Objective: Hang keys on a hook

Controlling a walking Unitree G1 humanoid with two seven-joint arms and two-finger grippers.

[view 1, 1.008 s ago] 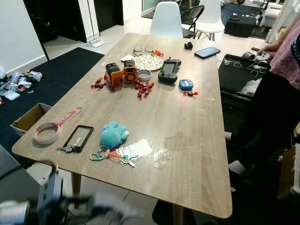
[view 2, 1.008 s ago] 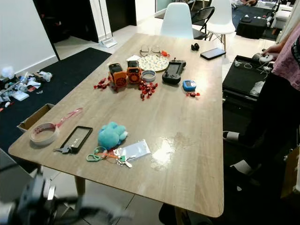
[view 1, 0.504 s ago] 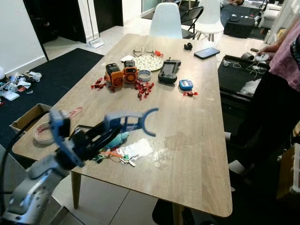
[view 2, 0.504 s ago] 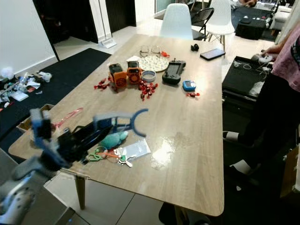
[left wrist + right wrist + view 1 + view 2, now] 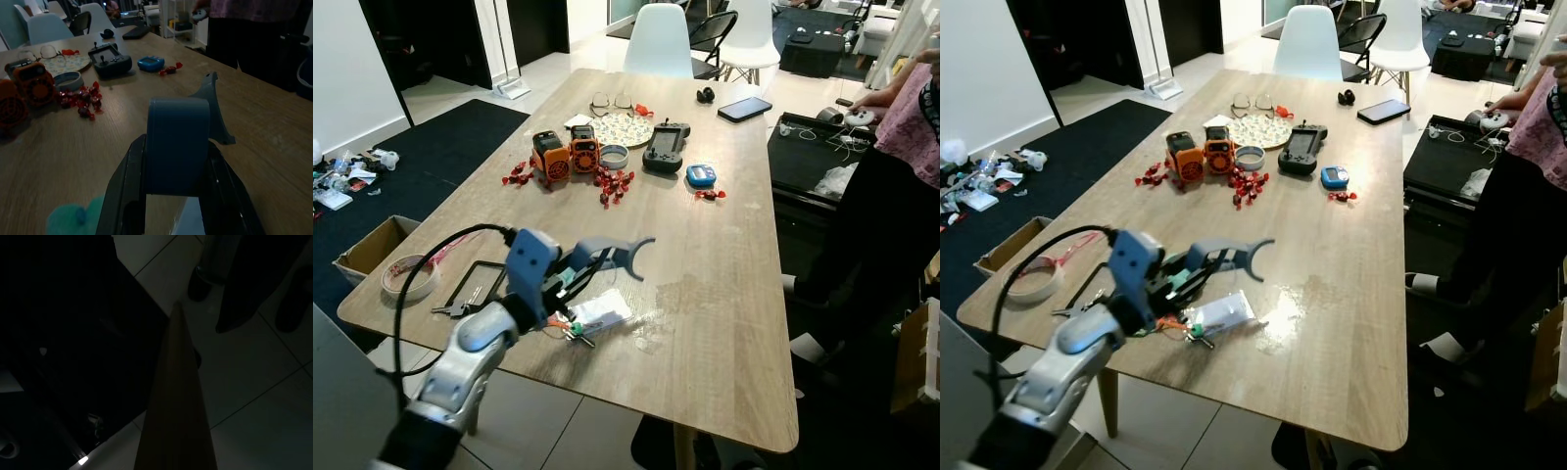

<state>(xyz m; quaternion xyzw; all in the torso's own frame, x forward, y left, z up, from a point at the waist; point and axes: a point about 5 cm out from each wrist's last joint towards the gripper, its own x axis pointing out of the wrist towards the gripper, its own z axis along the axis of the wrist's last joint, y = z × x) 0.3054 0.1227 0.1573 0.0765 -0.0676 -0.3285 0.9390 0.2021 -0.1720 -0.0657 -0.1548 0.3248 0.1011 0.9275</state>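
Observation:
My left gripper (image 5: 585,270) reaches over the near left part of the wooden table (image 5: 724,294). It is shut on a grey-blue hook piece (image 5: 628,255), whose curved tip points toward the table's middle. In the left wrist view the two black fingers (image 5: 123,196) clamp the hook's block (image 5: 177,142). The keys (image 5: 574,333), with a clear card holder (image 5: 603,310), lie on the table just below the gripper, apart from it. My forearm partly hides them and a teal plush toy (image 5: 73,219).
A tape roll (image 5: 408,278) and a flat black case (image 5: 476,287) lie at the near left. Orange toys (image 5: 566,154), red candies (image 5: 614,183), a handheld console (image 5: 664,148) and a plate (image 5: 625,128) sit farther back. A person (image 5: 906,147) stands at the table's right side.
My left arm has come up from below the table's near edge and out over the keys and plush toy, carrying the hook piece. The things on the table have not moved.

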